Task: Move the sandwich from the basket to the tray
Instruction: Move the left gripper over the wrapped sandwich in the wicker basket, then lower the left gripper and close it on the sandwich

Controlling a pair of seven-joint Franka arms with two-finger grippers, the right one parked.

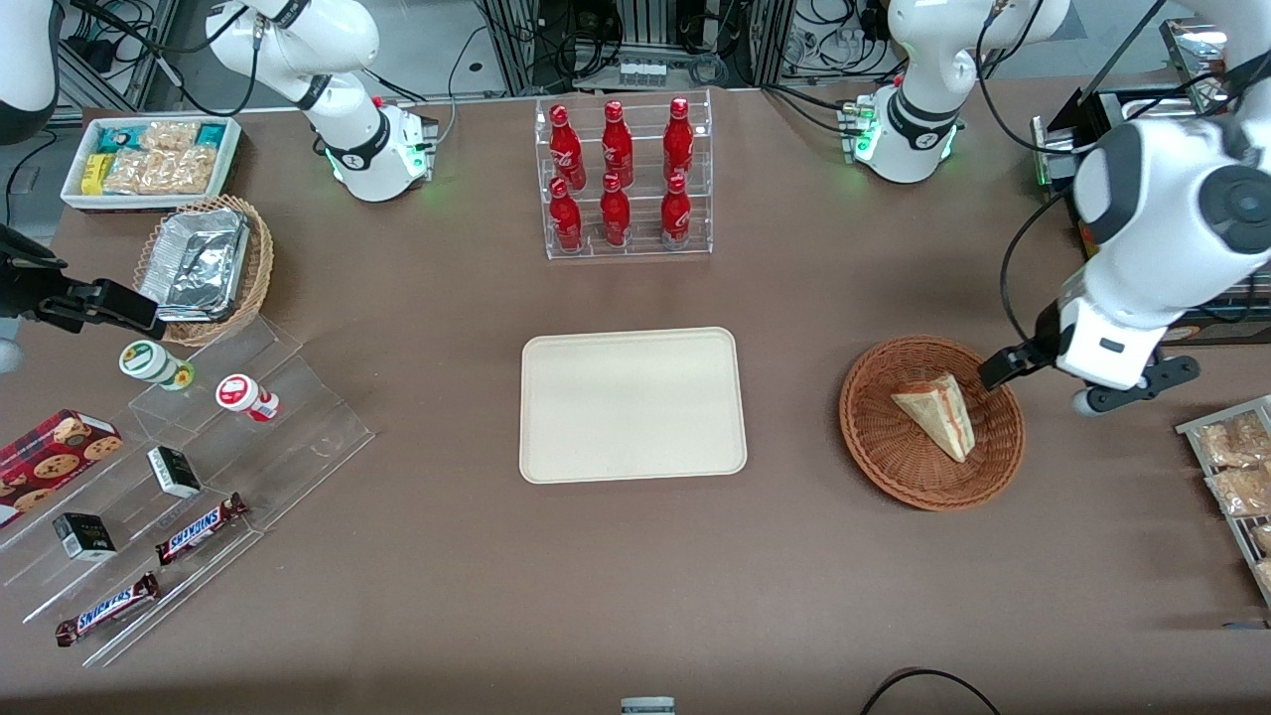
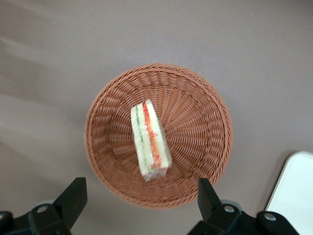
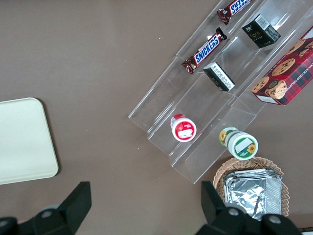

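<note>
I see the sandwich (image 1: 938, 414) lying in the basket (image 1: 931, 422), toward my working arm's end of the table. The tray (image 1: 633, 404) sits bare mid-table, well apart from the basket. My gripper (image 1: 1038, 382) hangs just beside the basket's rim, one dark finger (image 1: 1005, 365) above the rim's edge.

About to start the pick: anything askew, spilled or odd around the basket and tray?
Nothing stands out. The sandwich lies in the basket, the tray sits flat beside it, and the left gripper hovers open above the basket.
</note>
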